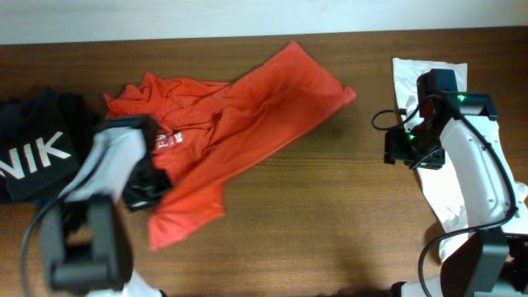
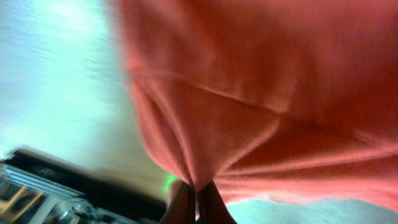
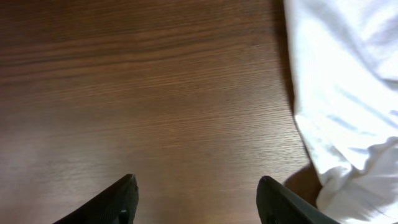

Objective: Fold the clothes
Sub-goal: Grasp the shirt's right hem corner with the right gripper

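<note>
An orange garment (image 1: 239, 124) lies crumpled across the middle of the wooden table, running from upper right to lower left. My left gripper (image 1: 148, 177) is at its left lower part; in the left wrist view the fingers (image 2: 198, 196) are shut on a pinched fold of the orange cloth (image 2: 249, 93). My right gripper (image 1: 404, 148) is open and empty over bare wood (image 3: 196, 186), beside a white garment (image 1: 441, 177) that shows at the right in the right wrist view (image 3: 348, 81).
A black garment with white letters (image 1: 37, 148) lies at the left edge. The white garment covers the table's right side under the right arm. Bare wood shows along the front of the table (image 1: 330, 231).
</note>
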